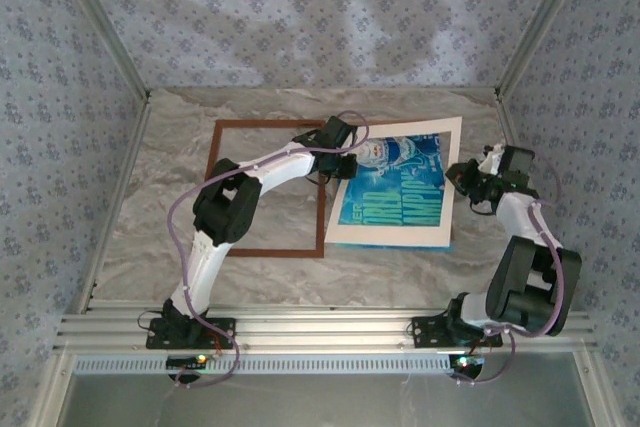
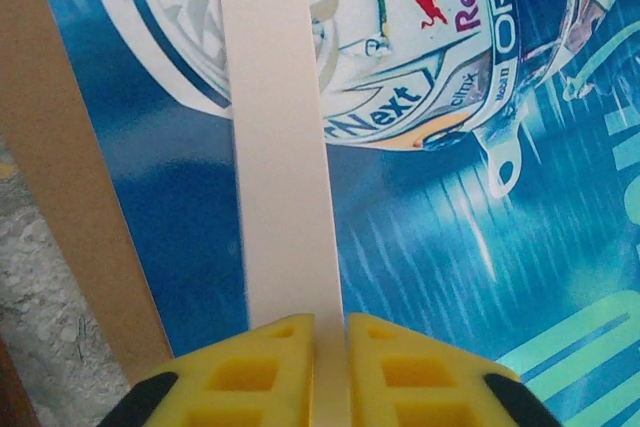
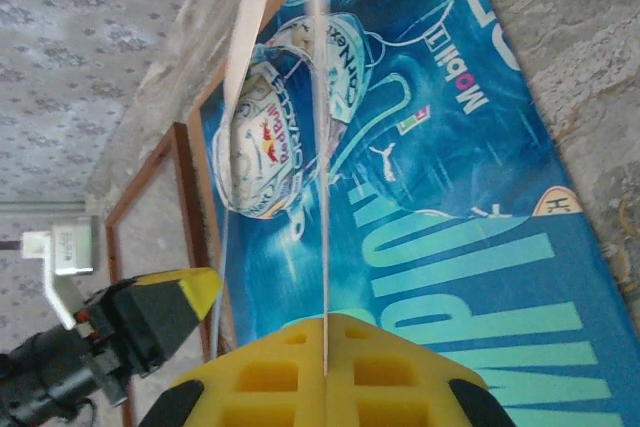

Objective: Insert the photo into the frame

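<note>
The photo, blue-teal with a pale helmet and large light lettering, lies flat right of the frame, a thin reddish-brown rectangle. A white mat borders the print. In the left wrist view, my left gripper is opening over a strip of the mat above the photo. In the right wrist view, my right gripper is shut on the mat's thin edge, raised over the photo. From above, the left gripper is at the mat's left side and the right gripper at its right.
A plain brown backing board shows under the photo's left edge. The frame's side bar runs just beyond it. Patterned walls enclose the marbled table on three sides.
</note>
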Available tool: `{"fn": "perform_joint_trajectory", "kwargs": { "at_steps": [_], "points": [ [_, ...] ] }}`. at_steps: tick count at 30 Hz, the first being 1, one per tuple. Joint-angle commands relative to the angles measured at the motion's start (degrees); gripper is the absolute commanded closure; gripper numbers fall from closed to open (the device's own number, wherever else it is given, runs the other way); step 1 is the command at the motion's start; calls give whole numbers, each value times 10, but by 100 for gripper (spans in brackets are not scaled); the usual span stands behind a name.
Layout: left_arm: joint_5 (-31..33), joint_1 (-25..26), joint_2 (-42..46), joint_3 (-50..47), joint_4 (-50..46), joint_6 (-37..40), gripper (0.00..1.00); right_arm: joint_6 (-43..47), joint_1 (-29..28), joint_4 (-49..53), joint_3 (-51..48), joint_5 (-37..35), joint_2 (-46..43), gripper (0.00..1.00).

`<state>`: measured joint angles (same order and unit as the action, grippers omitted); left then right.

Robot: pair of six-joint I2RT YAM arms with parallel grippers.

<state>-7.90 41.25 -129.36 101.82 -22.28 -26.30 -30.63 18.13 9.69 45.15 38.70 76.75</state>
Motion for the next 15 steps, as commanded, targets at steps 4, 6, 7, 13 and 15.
{"fn": "perform_joint_trajectory", "kwargs": {
  "at_steps": [4,6,7,13,15],
  "points": [
    [13,-9,102,-35,5,9,48,1,-51,66,82,-40,-59,100],
    [25,-19,158,-79,30,10,40,-4,-81,83,115,-64,-72,100],
    [29,-27,192,-107,45,9,37,-11,-100,86,136,-82,-78,100],
    [45,-113,387,-276,143,-16,26,-36,-240,86,280,-157,-67,100],
    [54,-157,439,-325,162,-25,24,-37,-292,83,329,-184,-47,100]
  ]
}}
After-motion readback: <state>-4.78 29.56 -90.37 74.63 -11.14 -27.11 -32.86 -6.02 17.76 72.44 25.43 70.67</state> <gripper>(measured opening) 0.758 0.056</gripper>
